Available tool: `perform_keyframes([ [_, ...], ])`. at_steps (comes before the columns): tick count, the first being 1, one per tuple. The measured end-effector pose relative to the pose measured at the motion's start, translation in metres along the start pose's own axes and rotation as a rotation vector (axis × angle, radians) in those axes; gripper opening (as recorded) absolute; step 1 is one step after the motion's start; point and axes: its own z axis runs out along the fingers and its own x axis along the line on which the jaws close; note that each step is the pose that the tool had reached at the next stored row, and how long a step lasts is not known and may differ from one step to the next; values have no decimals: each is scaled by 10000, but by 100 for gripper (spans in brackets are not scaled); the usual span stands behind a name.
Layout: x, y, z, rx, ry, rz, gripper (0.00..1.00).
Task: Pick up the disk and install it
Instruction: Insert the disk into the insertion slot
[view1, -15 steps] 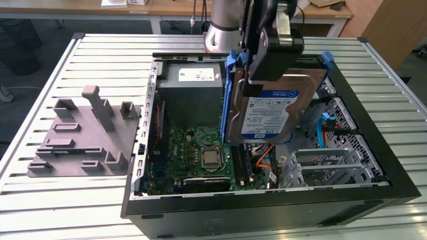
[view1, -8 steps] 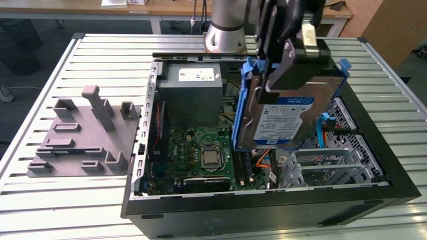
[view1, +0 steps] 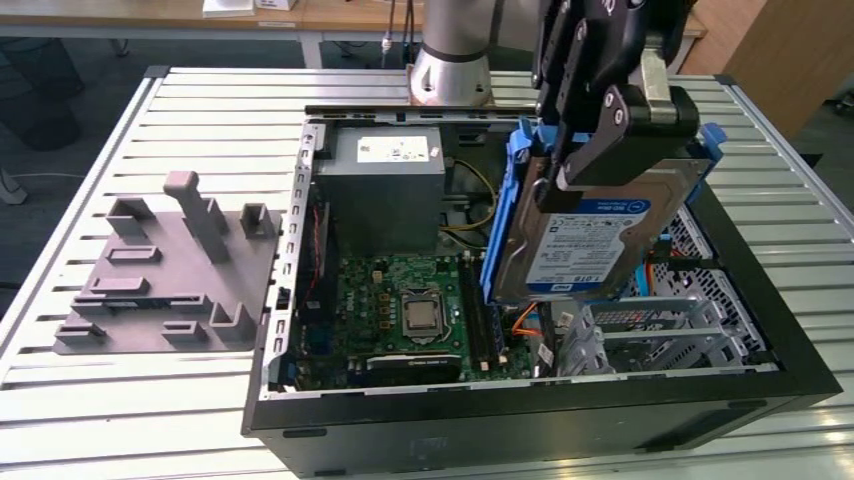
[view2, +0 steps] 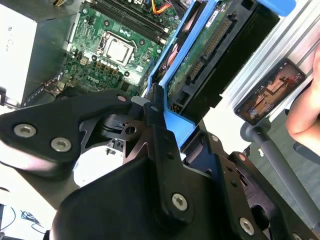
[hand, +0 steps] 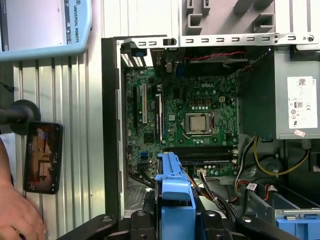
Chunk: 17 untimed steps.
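The disk (view1: 587, 235), a silver-grey drive with a white-and-blue label in a blue carrier (view1: 501, 230), hangs tilted on edge over the open computer case (view1: 534, 425), on the exterior view's right. My gripper (view1: 607, 165) is shut on its upper end, black fingers clamped on both faces. The second wrist view shows the disk's green circuit-board side (view2: 200, 65), with a finger (view2: 156, 125) pressed on the blue frame. In the first wrist view the carrier's blue edge (hand: 175, 200) stands over the case interior. The grey metal cage (view1: 654, 330) lies just below the disk.
Inside the case sit the motherboard (view1: 400, 310) and the grey power-supply box (view1: 387, 190). A grey plastic fixture (view1: 174, 270) lies on the slatted table on the exterior view's left. A phone (hand: 42, 157) on a stand and a person's hand (hand: 17, 215) are beside the case.
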Motion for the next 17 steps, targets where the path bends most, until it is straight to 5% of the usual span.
perform_keyframes([
  [5,-2,-48,7,1,0,-2,36],
  [17,-18,-491,63,1,0,-3,36],
])
